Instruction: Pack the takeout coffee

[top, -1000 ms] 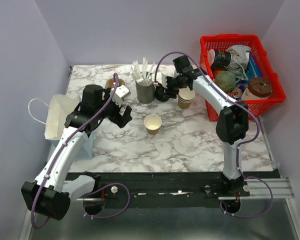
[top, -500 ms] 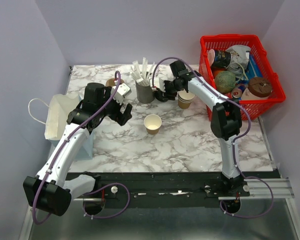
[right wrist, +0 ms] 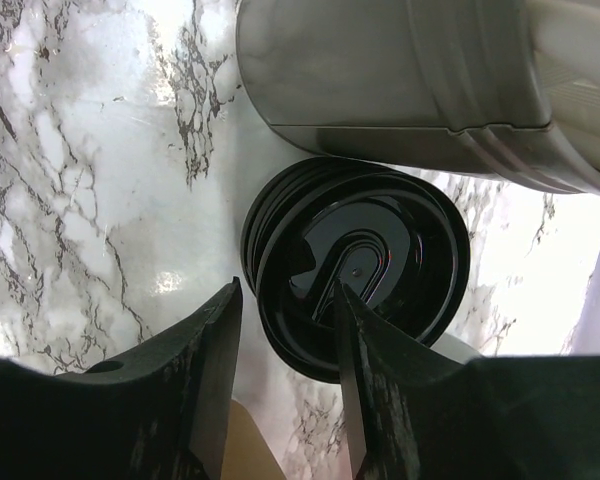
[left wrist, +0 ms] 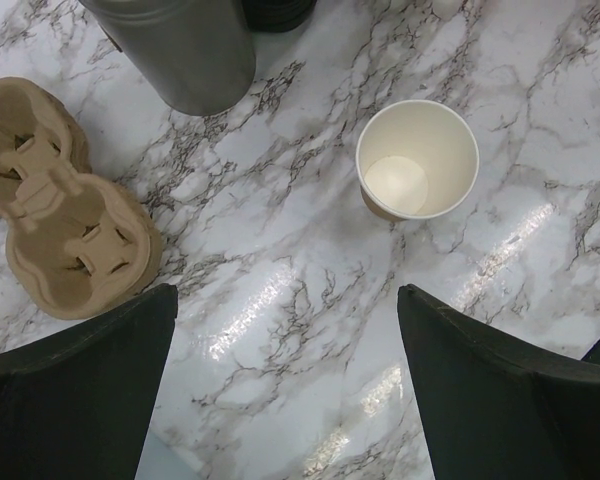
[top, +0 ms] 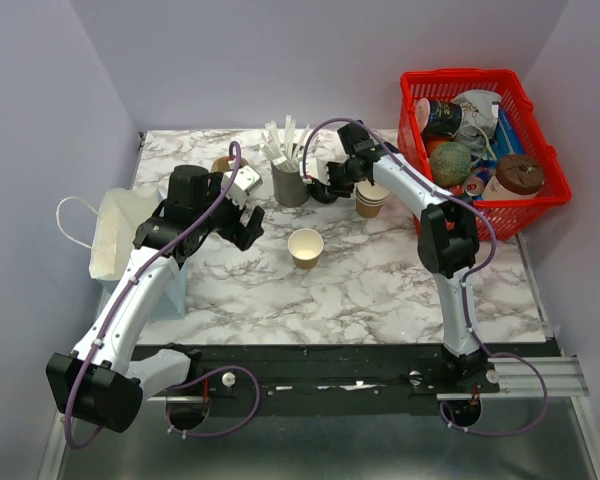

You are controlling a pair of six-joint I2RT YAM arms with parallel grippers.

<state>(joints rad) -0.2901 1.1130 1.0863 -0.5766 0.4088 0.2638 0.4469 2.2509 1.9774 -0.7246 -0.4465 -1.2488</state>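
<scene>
No lidded coffee shows; the only single cup is a lidless tan paper cup [top: 306,246] standing mid-table, white and empty inside in the left wrist view [left wrist: 417,160]. My left gripper [top: 245,229] hovers open and empty left of it [left wrist: 285,295]. My right gripper [top: 326,184] is low over the stack of black lids [top: 328,191]. In the right wrist view its jaws [right wrist: 285,295] stand apart astride the near rim of the top lid [right wrist: 380,250], one finger outside the rim and one over the lid. The top lid sits skewed on the stack.
A grey metal canister [top: 291,184] of white sticks stands left of the lids. A stack of paper cups [top: 372,197] is right of them. Brown cup carriers [left wrist: 65,215] lie at the back left. A white paper bag [top: 115,232] sits at the left edge, and a red basket [top: 460,74] at the far right.
My right gripper has moved left and down from near the cup stack onto the lid stack. My left arm has barely shifted.
</scene>
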